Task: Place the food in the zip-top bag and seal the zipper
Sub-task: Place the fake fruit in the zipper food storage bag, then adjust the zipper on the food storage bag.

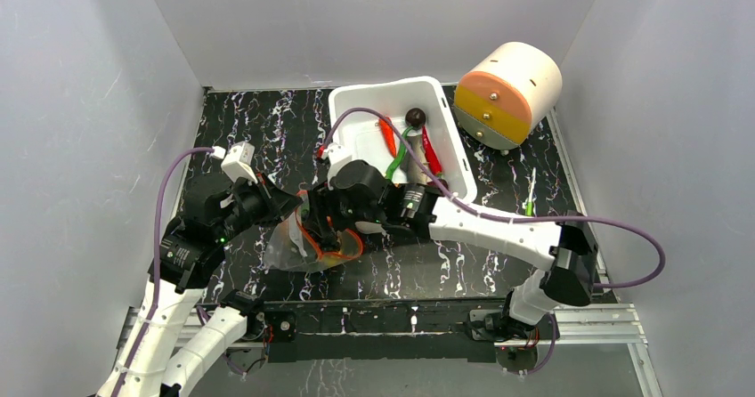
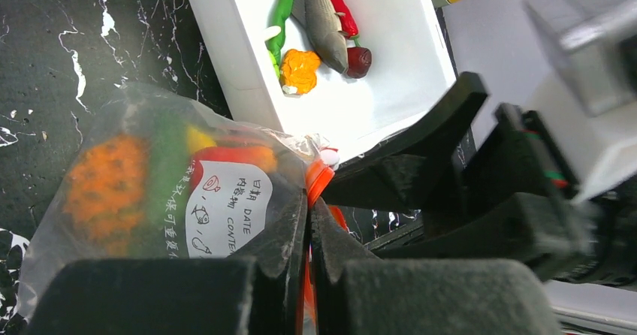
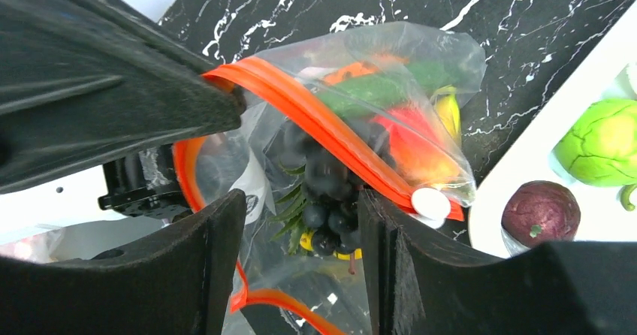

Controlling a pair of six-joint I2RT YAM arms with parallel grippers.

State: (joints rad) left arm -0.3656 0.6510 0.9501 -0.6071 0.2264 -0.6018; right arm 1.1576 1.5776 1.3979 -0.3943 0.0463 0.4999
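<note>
The left gripper (image 2: 309, 216) is closed tight, pinching the orange zipper (image 3: 300, 102) at one side of the clear bag (image 2: 113, 222). The bag hangs over the black marbled desk (image 1: 249, 121), just beside the near corner of the white bin (image 1: 352, 103). Its mouth gapes toward the right gripper (image 3: 300, 207), whose jaws stand apart. A bunch of dark grapes (image 3: 330, 192) hangs between them inside the bag mouth, with a gap on one side. Orange, green, yellow and red toy pieces already sit deeper in the bag. A grey fish (image 2: 324, 27), a red chili (image 2: 339, 8) and a purple fruit (image 3: 541, 211) lie in the bin.
</note>
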